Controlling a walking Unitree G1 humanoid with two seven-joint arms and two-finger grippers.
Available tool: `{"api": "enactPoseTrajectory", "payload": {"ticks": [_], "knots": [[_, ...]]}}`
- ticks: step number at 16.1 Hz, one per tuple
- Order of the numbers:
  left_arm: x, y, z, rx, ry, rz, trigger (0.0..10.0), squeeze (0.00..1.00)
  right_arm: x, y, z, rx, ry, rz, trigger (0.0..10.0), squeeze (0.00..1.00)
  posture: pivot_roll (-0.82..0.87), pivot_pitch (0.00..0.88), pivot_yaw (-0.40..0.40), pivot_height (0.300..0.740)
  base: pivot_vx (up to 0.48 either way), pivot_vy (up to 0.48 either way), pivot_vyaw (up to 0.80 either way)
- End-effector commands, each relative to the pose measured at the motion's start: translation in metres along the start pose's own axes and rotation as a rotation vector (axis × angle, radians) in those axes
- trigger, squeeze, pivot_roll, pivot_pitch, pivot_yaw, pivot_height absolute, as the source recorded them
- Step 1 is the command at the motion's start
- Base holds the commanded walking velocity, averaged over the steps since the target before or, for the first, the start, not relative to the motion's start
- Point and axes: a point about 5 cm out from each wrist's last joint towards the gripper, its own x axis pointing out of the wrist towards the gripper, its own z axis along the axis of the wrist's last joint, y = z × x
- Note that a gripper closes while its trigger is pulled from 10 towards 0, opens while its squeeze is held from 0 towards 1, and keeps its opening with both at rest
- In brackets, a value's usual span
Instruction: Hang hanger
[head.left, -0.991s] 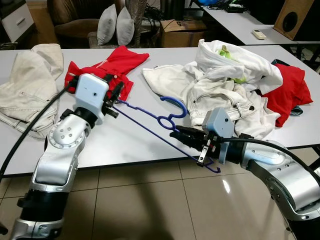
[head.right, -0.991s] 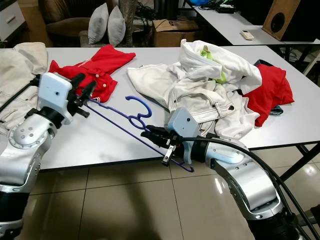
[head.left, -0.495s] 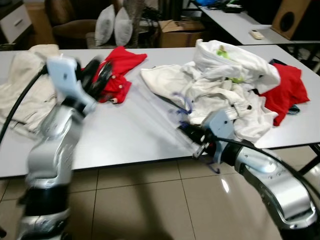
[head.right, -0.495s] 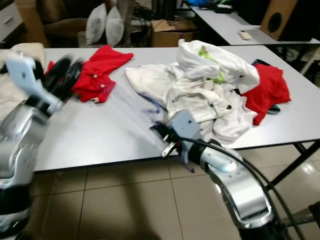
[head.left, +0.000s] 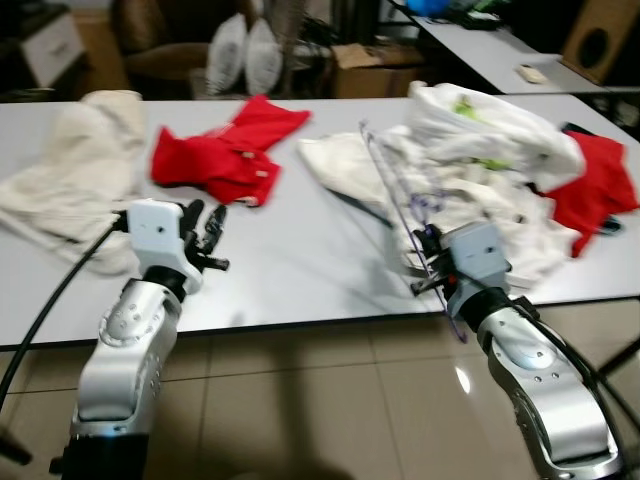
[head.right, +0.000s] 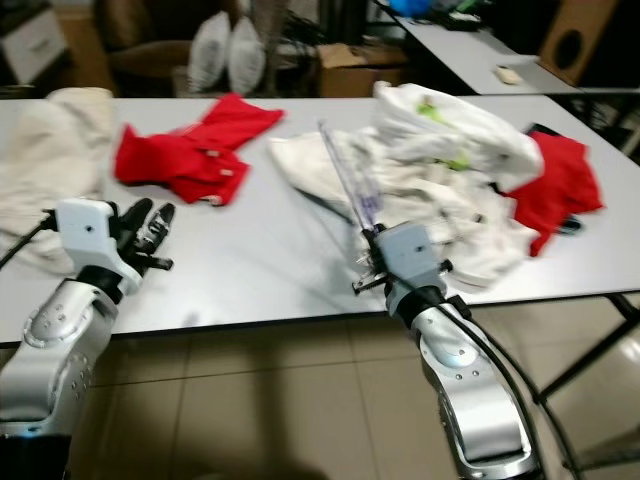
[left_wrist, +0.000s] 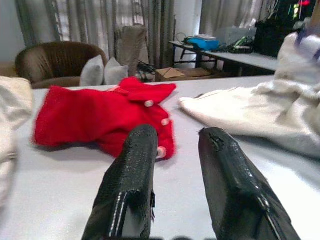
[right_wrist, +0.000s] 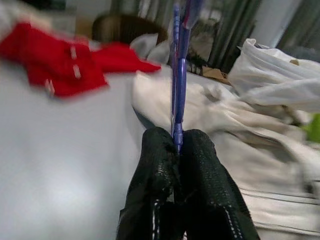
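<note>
A thin purple hanger (head.left: 397, 195) stands tilted up from my right gripper (head.left: 427, 262), which is shut on its middle at the table's front edge. In the right wrist view the hanger (right_wrist: 178, 75) rises straight out between the pressed-together fingers (right_wrist: 200, 165). Its upper part leans over the white clothes pile (head.left: 480, 150). My left gripper (head.left: 208, 235) hovers over the table near the front left, open with nothing in it. The left wrist view has its two fingers (left_wrist: 135, 165) apart, pointing at a red shirt (left_wrist: 100, 117).
The white table (head.left: 290, 270) carries the red shirt (head.left: 225, 150) at back left, a beige garment (head.left: 70, 180) at far left and another red garment (head.left: 600, 185) at far right. Tiled floor lies below the front edge. Chairs, cushions and a box stand behind.
My left gripper has let go of the hanger and dropped to the front left. The right gripper has swung the hanger from lying flat to standing up by the white pile. The camera shifted.
</note>
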Motion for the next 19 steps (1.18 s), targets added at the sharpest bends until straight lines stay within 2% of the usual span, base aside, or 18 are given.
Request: {"api": "enactPoseTrajectory", "payload": {"ticks": [1, 3, 9, 12, 14, 15, 16, 17, 18, 19], "knots": [[-0.002, 0.000, 0.000, 0.033, -0.002, 0.006, 10.0, 0.00, -0.002, -0.003, 0.005, 0.030, -0.031, -0.003, 10.0, 0.00, -0.09, 0.000, 0.005, 0.740, 0.000, 0.382, 0.00], [-0.005, 0.001, -0.005, 0.032, 0.016, 0.023, 10.0, 0.00, -0.002, 0.009, 0.002, 0.058, -0.018, 0.072, 10.0, 0.00, -0.08, 0.000, 0.008, 0.740, 0.000, 0.390, 0.00], [-0.002, -0.006, -0.013, 0.033, 0.037, -0.006, 10.0, 0.00, -0.005, 0.006, -0.005, 0.106, 0.000, 0.031, 10.0, 0.00, -0.11, 0.000, 0.023, 0.740, 0.000, 0.381, 0.00], [0.000, -0.009, -0.014, 0.034, 0.038, -0.016, 10.0, 0.00, -0.007, 0.006, -0.005, 0.187, 0.010, 0.047, 10.0, 0.00, -0.12, 0.000, 0.022, 0.740, 0.000, 0.340, 0.00], [0.000, -0.013, -0.016, 0.026, 0.040, -0.034, 10.0, 0.00, -0.008, 0.006, -0.001, 0.277, -0.012, 0.062, 10.0, 0.00, -0.12, 0.000, 0.019, 0.740, 0.000, 0.000, 0.00], [0.000, -0.015, -0.018, 0.030, 0.055, -0.042, 10.0, 0.00, -0.008, 0.005, 0.001, 0.282, -0.016, 0.073, 10.0, 0.00, -0.12, 0.000, 0.016, 0.740, 0.000, 0.000, 0.00], [-0.001, -0.019, -0.019, -0.021, 0.049, -0.075, 10.0, 0.33, -0.008, 0.005, 0.002, 0.284, -0.016, 0.081, 10.0, 0.00, -0.12, 0.000, 0.013, 0.740, 0.000, 0.000, 0.00], [-0.001, -0.022, -0.019, -0.080, 0.040, -0.089, 10.0, 1.00, -0.008, 0.005, 0.001, 0.288, -0.013, 0.086, 10.0, 0.00, -0.12, 0.000, 0.010, 0.740, 0.000, 0.000, 0.00], [-0.001, -0.024, -0.018, -0.102, 0.037, -0.095, 10.0, 1.00, -0.008, 0.005, 0.001, 0.289, -0.009, 0.088, 10.0, 0.00, -0.12, 0.000, 0.009, 0.740, 0.000, 0.000, 0.00], [-0.001, -0.026, -0.019, -0.088, 0.042, -0.100, 10.0, 1.00, -0.008, 0.004, 0.001, 0.299, -0.004, 0.083, 10.0, 0.00, -0.12, 0.000, 0.007, 0.740, 0.000, 0.000, 0.00]]}}
